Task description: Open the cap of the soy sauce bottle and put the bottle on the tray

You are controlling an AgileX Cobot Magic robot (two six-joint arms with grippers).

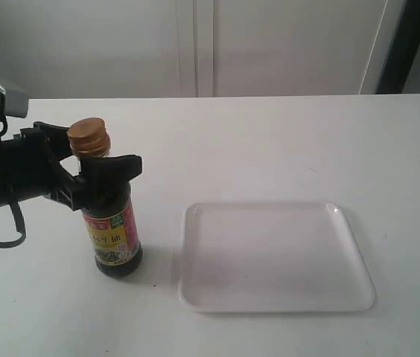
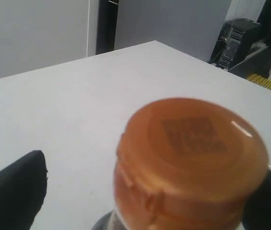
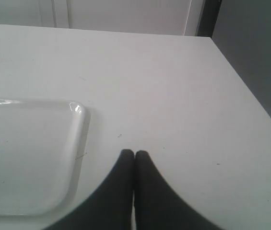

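Observation:
The soy sauce bottle point(image 1: 113, 230) stands upright on the white table, left of the tray point(image 1: 276, 256); it holds dark liquid and has a yellow, red and green label. Its golden-brown cap point(image 1: 89, 137) is closed and fills the left wrist view point(image 2: 190, 158). My left gripper point(image 1: 91, 160) is open, one black finger point(image 2: 13, 191) on each side of the bottle's shoulder, with a gap showing beside the cap. My right gripper point(image 3: 134, 153) is shut and empty, low over the table well short of the tray's corner point(image 3: 75, 112). The exterior view does not show it.
The white table point(image 1: 284, 141) reaches back to a pale wall. Its right edge point(image 3: 250, 96) runs well to the right of my right gripper. Dark equipment point(image 2: 241, 43) stands beyond the table's far edge in the left wrist view.

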